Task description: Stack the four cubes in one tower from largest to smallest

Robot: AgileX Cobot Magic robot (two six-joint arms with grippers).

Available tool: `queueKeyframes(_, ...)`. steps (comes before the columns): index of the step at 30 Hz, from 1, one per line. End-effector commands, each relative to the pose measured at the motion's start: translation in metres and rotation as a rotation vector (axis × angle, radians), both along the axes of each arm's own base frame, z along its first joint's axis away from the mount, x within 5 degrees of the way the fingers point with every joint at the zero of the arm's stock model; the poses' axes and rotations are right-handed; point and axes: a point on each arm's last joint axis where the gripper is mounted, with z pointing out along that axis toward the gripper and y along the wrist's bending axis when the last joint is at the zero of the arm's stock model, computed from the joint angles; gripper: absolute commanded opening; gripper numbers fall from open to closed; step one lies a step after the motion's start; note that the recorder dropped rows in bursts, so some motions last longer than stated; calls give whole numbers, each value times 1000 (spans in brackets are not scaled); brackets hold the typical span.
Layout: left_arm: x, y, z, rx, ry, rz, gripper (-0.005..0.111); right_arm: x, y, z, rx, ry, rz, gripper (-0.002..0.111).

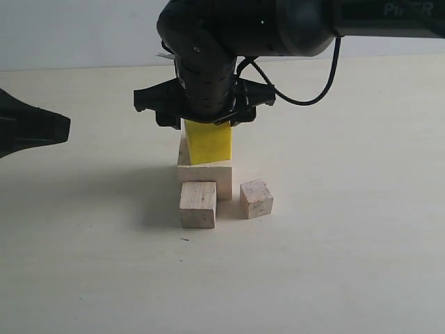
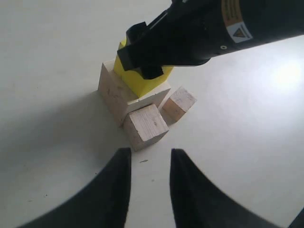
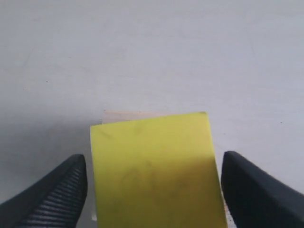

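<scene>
- On top of the large pale cube (image 1: 224,179), near the middle of the table (image 1: 348,264), sits the yellow cube (image 1: 207,142), turned a little out of square with the block beneath it.
- Around it, the fingers of the right gripper (image 3: 154,160) stand apart, one at each flank. The right wrist view shows a thin gap on both sides, so we judge the cube rests on the stack unclamped.
- Off to the left, the left gripper (image 2: 150,156) hangs high over the table, fingers apart, nothing between them.
- Just in front of the large cube stands the medium pale cube (image 1: 198,204), touching it or very nearly. The small pale cube (image 1: 256,198) lies just beside it, to the right in the exterior view.
- We expect all of these blocks to be stiff, light and unlikely to break. Bare wood should grip well, while the painted yellow faces may be a bit slicker.
- We would take a cube from above, on two opposite side faces about halfway up, square to the faces so it sets down flat.
- For the medium cube, the face towards the large cube is blocked, so the two faces across from each other sideways look like the free pair.
- We count four cubes: three pale and one yellow, with two stacked and two on the table. There are two grippers.
</scene>
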Motion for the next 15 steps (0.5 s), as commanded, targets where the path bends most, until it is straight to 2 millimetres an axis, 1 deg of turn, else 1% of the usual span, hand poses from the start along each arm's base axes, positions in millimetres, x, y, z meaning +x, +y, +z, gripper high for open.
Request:
queueKeyframes(1,-1,0,0,-11,6,3,30,0,-1,2,-5,-14,11,75)
queueKeyframes(15,-1,0,0,-13,8,2,30,-3,-1,0,13,32,-33,75)
